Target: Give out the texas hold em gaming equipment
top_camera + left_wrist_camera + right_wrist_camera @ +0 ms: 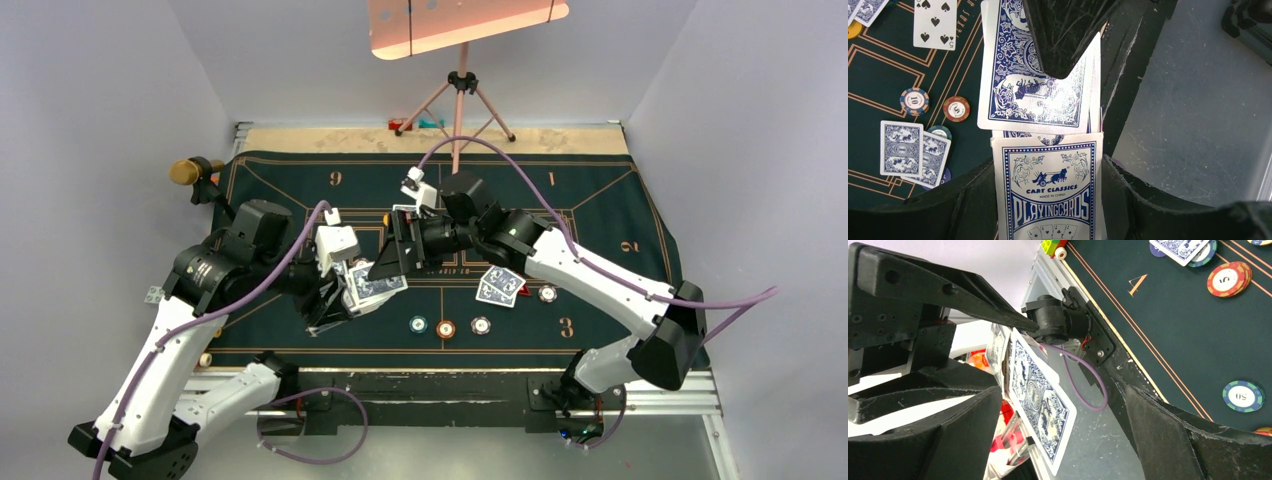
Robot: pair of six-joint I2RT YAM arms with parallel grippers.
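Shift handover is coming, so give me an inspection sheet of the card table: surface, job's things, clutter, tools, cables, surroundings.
Surface: green mat, lying flat.
Job's things: deck held in the left tool; two face-down cards near the 3; three chips in a row, a fourth chip beside the cards.
Clutter: brass object at the mat's far left corner; coloured bits at the far edge.
Tools: left tool shut on deck; right tool open, fingers wide either side of a deck card.
Cables: purple cables run along both arms.
Surroundings: tripod behind the table; plain walls.
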